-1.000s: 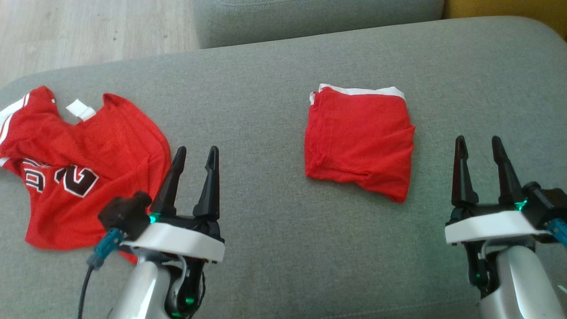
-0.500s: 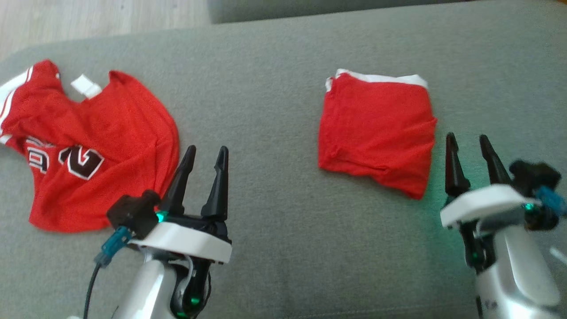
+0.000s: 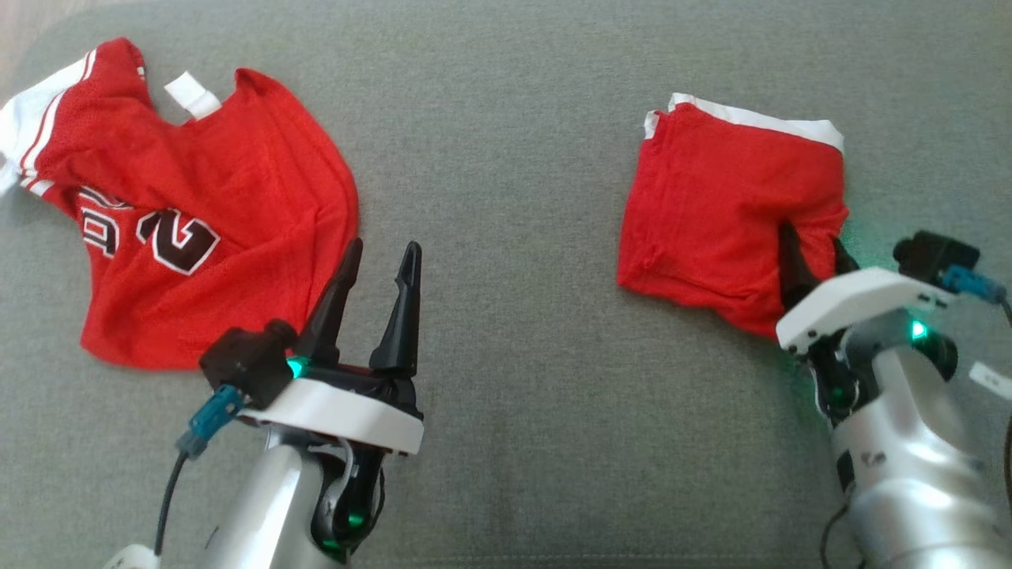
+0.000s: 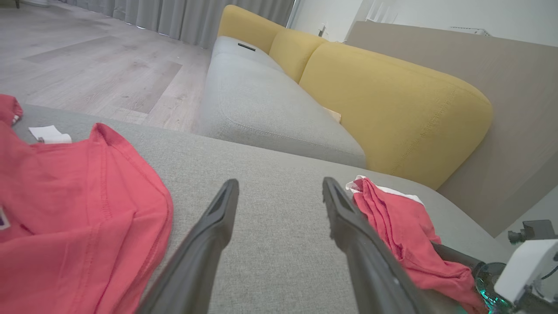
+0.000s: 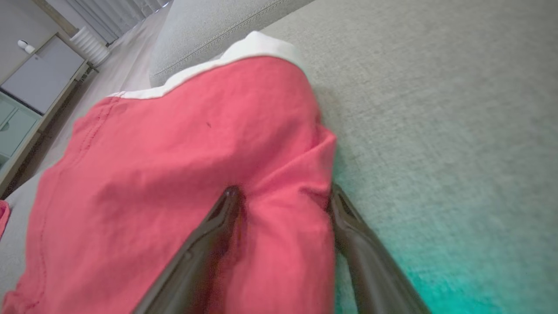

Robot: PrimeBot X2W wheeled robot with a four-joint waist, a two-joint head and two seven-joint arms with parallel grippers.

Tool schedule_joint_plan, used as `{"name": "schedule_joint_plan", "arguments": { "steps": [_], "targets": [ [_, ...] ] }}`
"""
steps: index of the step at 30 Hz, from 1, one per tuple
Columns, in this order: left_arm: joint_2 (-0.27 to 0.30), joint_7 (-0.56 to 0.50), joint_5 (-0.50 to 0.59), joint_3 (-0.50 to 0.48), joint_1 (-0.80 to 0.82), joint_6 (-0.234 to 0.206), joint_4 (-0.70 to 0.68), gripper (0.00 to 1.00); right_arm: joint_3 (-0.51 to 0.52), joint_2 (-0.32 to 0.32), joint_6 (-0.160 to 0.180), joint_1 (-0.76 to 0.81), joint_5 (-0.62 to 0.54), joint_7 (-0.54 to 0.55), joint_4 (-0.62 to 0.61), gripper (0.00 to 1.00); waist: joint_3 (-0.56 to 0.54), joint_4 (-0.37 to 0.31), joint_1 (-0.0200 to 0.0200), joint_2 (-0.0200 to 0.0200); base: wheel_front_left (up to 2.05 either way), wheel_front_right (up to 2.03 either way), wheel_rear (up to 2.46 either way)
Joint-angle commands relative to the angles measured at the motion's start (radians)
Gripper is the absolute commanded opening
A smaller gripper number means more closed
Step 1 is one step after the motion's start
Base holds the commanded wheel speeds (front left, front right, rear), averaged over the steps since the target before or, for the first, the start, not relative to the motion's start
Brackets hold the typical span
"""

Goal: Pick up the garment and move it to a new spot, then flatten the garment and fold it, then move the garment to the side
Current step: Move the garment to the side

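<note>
The folded red garment point(image 3: 711, 205) is laid at two o'clock on the cushion point(image 3: 506, 442), its five o'clock corner straddled by the right gripper point(image 3: 812, 243), jaws spread wide, nothing clamped. The left gripper point(image 3: 383, 246), equally wide and empty, is set well apart

The red garment point(image 3: 711, 190), folded to a rough square with a white far edge, lay at two o'clock on the grey cushion point(image 3: 506, 158).

The folded red garment point(image 3: 711, 205) is laid on the grey cushion point(image 3: 514, 158). Its near right corner is straddled by the right pincer point(image 3: 813, 237), jaws spread. The left pincer point(image 3: 383, 247), jaws likewise spread, is positioned just beside the red jersey point(image 3: 198, 221).
</note>
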State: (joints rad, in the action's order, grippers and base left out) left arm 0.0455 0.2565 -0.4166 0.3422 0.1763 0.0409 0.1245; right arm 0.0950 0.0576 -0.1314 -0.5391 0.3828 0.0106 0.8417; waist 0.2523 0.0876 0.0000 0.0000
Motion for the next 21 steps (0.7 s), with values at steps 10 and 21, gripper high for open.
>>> {"name": "schedule_joint_plan", "arguments": {
  "steps": [10,21],
  "targets": [
    [0.005,0.005,-0.010,-0.033,0.048,-0.009,-0.033,1.00,-0.091,-0.003,0.001,-0.070,-0.142,-0.061,0.081,0.00,0.002,-0.010,0.0000,0.0000,0.00,0.00,0.00],
    [0.005,0.005,-0.013,-0.038,0.052,-0.006,-0.034,1.00,-0.212,0.235,0.001,-0.102,-0.428,-0.048,-0.034,0.00,0.002,-0.032,0.0000,0.0000,0.00,0.00,0.00]
  ]
}}
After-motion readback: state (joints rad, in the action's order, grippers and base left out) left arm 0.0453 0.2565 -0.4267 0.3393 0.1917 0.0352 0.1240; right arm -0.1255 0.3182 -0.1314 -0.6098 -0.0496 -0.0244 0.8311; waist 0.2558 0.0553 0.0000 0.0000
